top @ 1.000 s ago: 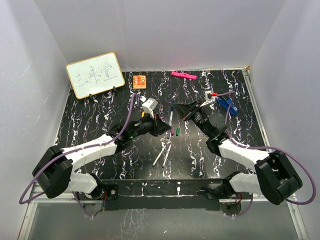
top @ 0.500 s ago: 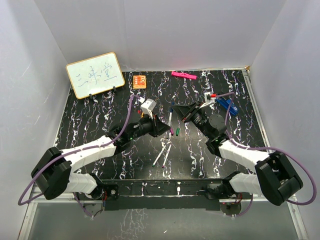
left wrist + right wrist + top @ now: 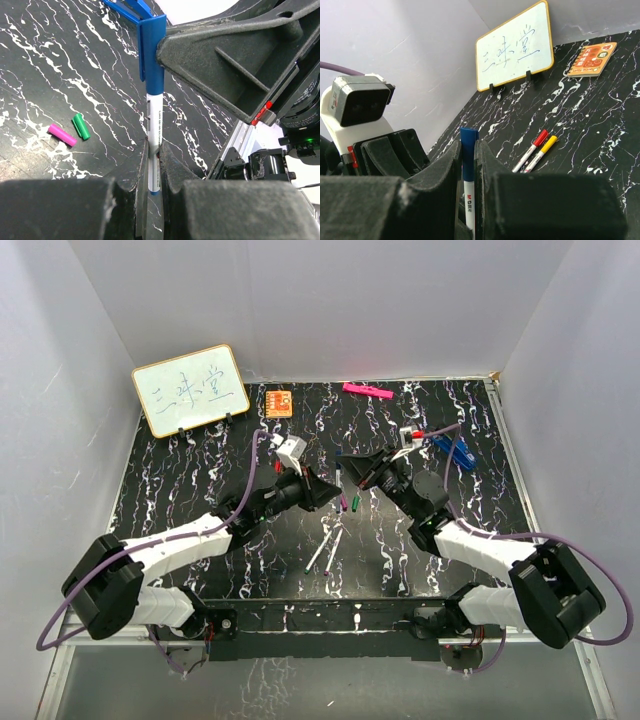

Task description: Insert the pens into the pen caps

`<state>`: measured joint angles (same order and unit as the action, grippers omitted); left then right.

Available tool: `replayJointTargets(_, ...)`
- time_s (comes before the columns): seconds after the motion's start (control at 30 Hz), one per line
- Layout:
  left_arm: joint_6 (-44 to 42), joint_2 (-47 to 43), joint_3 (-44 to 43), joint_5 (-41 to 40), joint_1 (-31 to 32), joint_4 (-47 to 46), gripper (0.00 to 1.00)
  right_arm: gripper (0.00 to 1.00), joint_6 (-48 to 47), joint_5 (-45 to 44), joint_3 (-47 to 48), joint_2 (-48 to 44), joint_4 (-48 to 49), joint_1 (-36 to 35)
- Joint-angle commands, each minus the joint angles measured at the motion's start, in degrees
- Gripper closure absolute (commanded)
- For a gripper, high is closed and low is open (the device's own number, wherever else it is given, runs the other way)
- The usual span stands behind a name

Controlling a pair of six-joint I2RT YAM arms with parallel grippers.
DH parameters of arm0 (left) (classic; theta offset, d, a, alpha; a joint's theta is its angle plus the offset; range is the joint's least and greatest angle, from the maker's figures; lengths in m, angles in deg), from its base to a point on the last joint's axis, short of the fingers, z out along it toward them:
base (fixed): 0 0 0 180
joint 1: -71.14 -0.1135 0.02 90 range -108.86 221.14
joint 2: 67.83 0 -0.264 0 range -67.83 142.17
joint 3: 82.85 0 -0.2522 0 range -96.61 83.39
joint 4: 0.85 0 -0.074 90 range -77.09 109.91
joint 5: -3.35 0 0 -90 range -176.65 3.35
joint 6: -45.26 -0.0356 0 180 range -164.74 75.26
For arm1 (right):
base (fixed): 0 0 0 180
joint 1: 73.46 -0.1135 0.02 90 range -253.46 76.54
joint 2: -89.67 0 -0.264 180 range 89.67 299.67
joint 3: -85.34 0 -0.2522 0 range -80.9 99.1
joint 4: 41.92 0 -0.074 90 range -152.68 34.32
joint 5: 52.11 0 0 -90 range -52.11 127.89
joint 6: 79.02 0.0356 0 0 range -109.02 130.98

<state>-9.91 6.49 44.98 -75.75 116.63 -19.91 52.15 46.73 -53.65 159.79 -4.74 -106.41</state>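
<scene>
Pressed together on the white barrel of a pen, the left gripper, fingers touching it on both sides near its tail end. Seated over the other end of that pen, a blue cap, with the printed barrel bare between cap and fingers. Closed down on the blue cap, the right gripper, pads flat against its two sides. Both grippers met tip to tip above the table, nearer the arm bases than the whiteboard and to its right in the top view, with the pen spanning the small gap between them. Just nearer the bases than that meeting point, and so farther from the whiteboard, a purple cap and a green cap, lying flat on the table close together. Between the whiteboard and the right gripper in the right wrist view, two pens with red and yellow ends, lying side by side. Farther again from the whiteboard, toward the bases, two more pens loose on the table.
</scene>
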Motion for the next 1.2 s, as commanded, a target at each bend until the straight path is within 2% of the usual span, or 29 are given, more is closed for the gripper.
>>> replayJointTargets(0.0,0.8,-3.7,-0.2,-2.8,-0.2,-9.3,1.00,1.00,-2.2,2.6,0.5,1.5,-0.6,-2.5)
replayJointTargets(0.2,-1.2,-6.0,0.3,-4.3,-0.2,-9.6,1.00,1.00,-2.9,2.6,1.3,2.6,-1.7,-4.1)
replayJointTargets(0.7,-6.4,-8.5,-1.0,-10.1,-0.8,-8.7,1.00,1.00,-7.5,-2.6,2.8,3.8,-13.0,-7.8)
replayJointTargets(1.17,-7.2,-10.0,-1.1,-11.9,-2.5,-10.0,1.00,1.00,-10.4,-5.0,4.1,5.6,-17.9,-11.4)
